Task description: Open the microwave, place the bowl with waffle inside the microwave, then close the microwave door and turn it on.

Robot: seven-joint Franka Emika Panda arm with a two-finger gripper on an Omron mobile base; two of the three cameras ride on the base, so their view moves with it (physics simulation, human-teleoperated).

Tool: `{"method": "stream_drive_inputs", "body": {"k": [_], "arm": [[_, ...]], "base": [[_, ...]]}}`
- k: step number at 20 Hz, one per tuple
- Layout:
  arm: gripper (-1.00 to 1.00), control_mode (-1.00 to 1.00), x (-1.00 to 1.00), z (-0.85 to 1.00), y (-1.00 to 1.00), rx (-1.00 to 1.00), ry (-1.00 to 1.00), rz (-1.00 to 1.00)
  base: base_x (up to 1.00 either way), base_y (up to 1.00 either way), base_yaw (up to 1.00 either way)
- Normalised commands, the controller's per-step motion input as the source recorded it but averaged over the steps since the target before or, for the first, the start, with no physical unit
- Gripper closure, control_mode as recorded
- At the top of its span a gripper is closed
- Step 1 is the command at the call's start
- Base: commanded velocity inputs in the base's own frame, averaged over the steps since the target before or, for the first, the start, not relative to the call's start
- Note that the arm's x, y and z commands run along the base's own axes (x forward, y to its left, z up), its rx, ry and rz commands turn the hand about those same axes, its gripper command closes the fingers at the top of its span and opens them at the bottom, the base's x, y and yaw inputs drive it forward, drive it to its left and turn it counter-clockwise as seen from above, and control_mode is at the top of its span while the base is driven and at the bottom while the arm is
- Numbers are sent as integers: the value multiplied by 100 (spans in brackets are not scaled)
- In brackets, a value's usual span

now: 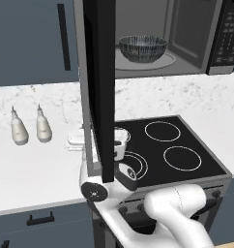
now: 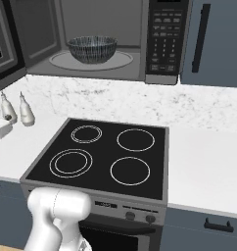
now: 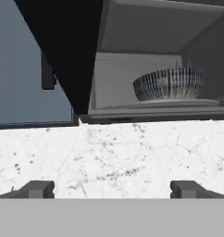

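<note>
Glossy white robot arm point(image 1: 177, 213) with rounded, bulbous links, dark round joint cap point(image 1: 95, 192) ringed in black, two small dark grey squared fingertips point(image 3: 37, 189) on the tool point(image 3: 111, 190).

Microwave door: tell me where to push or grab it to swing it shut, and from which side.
The microwave door stands wide open, edge-on toward the robot, hinged at the microwave's left. Best press its outer face near the free edge, coming from the left. The gripper is open; the bowl sits inside.

A white marble countertop point(image 2: 208, 162) ran beneath blue-grey cabinets point(image 1: 27, 43) with black handles. A black stovetop point(image 2: 103, 157) with four ringed burners sat flush in it. Two pale bottles point(image 1: 29, 127) stood against the speckled marble backsplash point(image 2: 140, 103).
</note>
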Motion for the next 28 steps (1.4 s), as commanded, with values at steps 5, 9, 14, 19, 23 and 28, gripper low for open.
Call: {"method": "stream_drive_inputs", "body": {"k": [5,9,14,19,23,28], "arm": [[-100,-100,-56,29,52,-12,0,-11],[-100,-100,-53,8,51,-15,0,-13],[-100,-100,-49,14,57,-14,-4,-15],[-100,-100,-50,28,43,-15,-5,-18],[-100,-100,-44,36,18,-13,-8,-24],[-100,-100,-21,32,5,-11,-8,-28]], "base": [[0,0,0],[0,0,0],[0,0,0],[0,0,0],[0,0,0],[0,0,0]]}}
